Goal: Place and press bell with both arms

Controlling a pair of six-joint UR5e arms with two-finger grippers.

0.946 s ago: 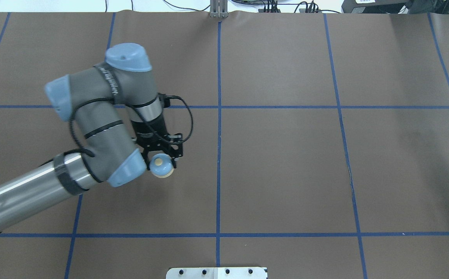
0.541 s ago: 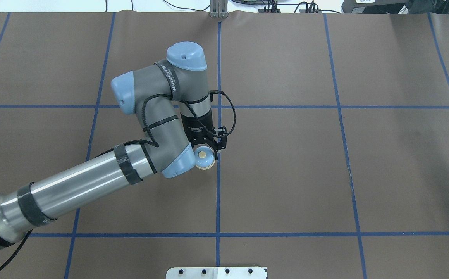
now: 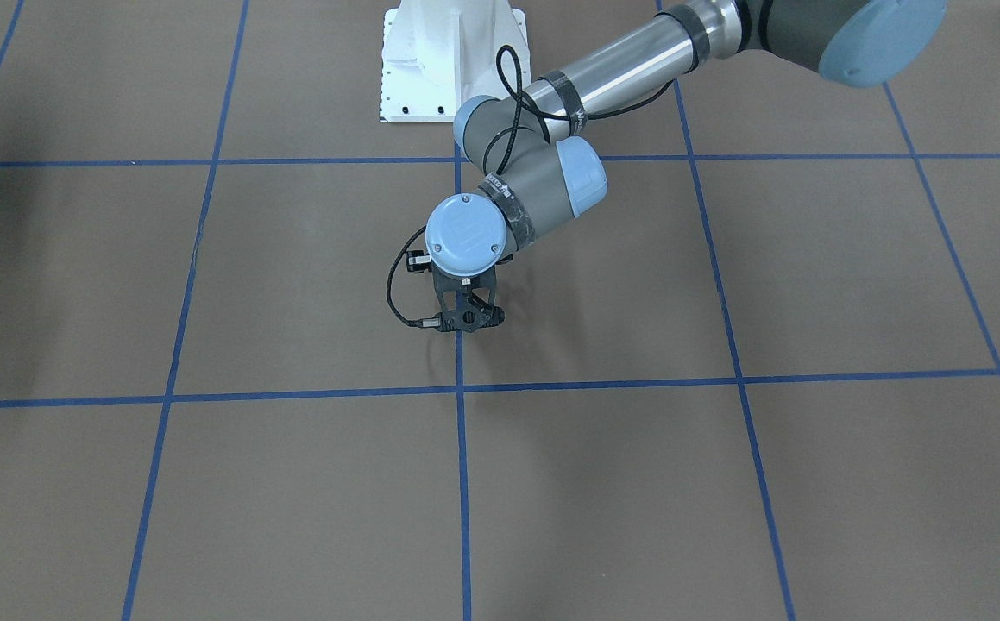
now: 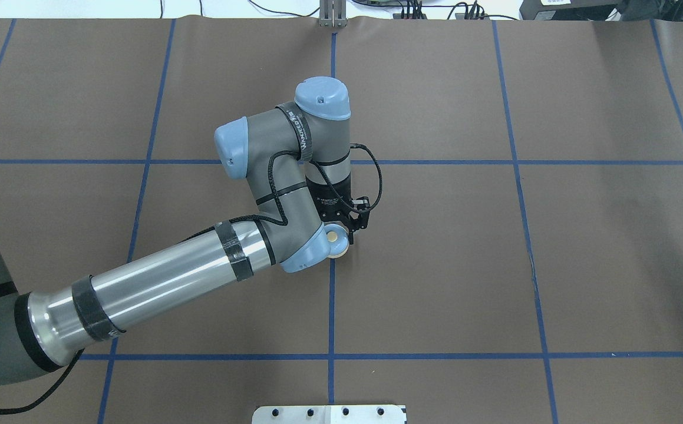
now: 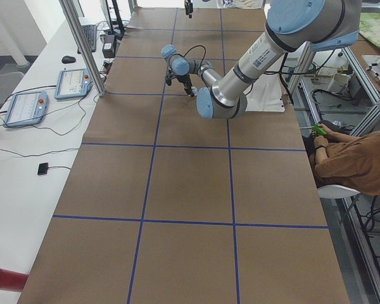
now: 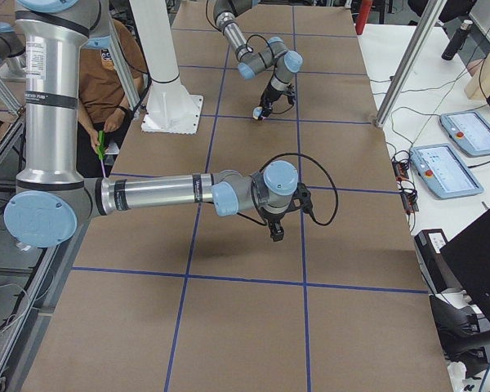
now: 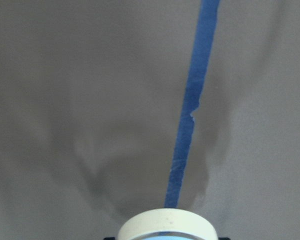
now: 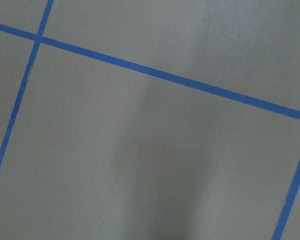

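My left gripper (image 4: pixel 341 234) is shut on the light-blue bell (image 4: pixel 334 238), whose cream button faces up. It holds the bell low over the brown table, right on the centre blue tape line. I cannot tell whether the bell touches the table. The left wrist view shows only the bell's cream base ring (image 7: pixel 165 225) at its bottom edge, above the tape line. In the front-facing view the left gripper (image 3: pixel 465 324) hides the bell. My right gripper (image 6: pixel 275 234) hangs over the table far from the bell; I cannot tell if it is open or shut.
The white pedestal (image 3: pixel 448 60) stands at the robot's side of the table. Blue tape lines (image 4: pixel 332 294) divide the brown cover into squares. A seated person (image 5: pixel 354 158) is beside the table. Teach pendants (image 5: pixel 25 107) lie on a side bench.
My left arm has swung to the right with the bell, from left of the centre tape line to on it. The grip on the bell has not changed.
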